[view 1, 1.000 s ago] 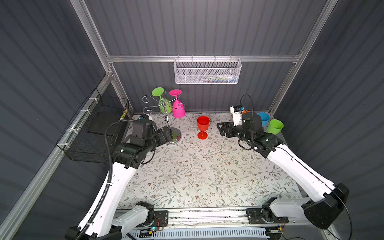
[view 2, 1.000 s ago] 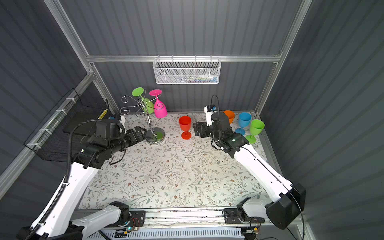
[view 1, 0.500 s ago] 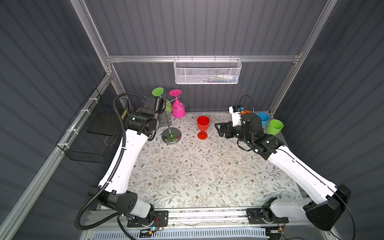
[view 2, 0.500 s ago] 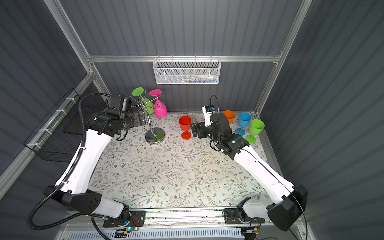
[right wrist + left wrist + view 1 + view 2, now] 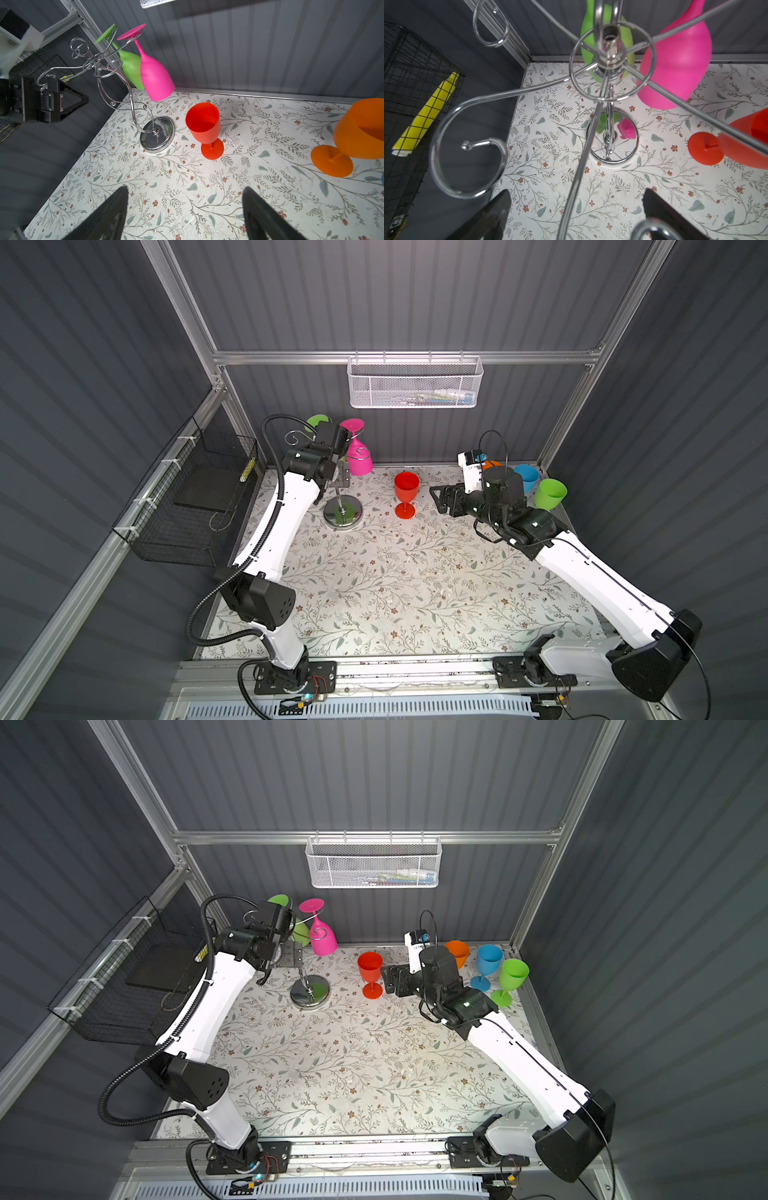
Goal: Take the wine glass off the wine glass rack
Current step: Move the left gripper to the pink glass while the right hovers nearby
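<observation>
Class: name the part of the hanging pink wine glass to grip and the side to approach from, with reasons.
Probably the narrow neck where stem meets bowl of the pink wine glass, approached from the middle of the table. It hangs upside down, foot hooked over a wine glass rack arm, with the green glass close beside it toward the corner.

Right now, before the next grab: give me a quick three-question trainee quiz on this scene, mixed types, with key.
1. True or false: the wine glass rack holds three glasses.
2. The red glass is: A upright on the table, B hanging on the rack, C in a gripper.
3. Fill in: the left gripper and right gripper are both ____.
Key: 1 false, only the pink glass and one green glass hang there. 2 A. 3 open.
</observation>
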Controlling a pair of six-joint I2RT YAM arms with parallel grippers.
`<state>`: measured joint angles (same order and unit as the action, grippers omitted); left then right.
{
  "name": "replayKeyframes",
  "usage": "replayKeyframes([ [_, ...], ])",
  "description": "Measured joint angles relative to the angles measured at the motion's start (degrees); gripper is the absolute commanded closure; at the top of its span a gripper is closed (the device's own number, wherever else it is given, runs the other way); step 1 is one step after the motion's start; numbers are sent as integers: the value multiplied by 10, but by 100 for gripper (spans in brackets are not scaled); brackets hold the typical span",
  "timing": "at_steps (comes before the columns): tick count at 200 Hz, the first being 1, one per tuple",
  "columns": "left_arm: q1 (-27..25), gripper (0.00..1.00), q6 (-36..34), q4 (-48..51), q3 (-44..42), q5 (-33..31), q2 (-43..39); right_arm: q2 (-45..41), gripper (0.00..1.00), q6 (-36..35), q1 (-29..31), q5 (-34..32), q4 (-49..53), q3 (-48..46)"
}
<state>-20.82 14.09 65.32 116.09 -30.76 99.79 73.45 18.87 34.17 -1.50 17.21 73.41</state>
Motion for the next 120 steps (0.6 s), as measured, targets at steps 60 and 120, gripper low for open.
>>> replayKeyframes([
  [60,69,0,-16,-2,-11,22,-8,-2,14,0,4,-1,0,0],
  [120,125,0,-20,-2,-14,45,-12,-7,14,-1,21,-4,1,0],
])
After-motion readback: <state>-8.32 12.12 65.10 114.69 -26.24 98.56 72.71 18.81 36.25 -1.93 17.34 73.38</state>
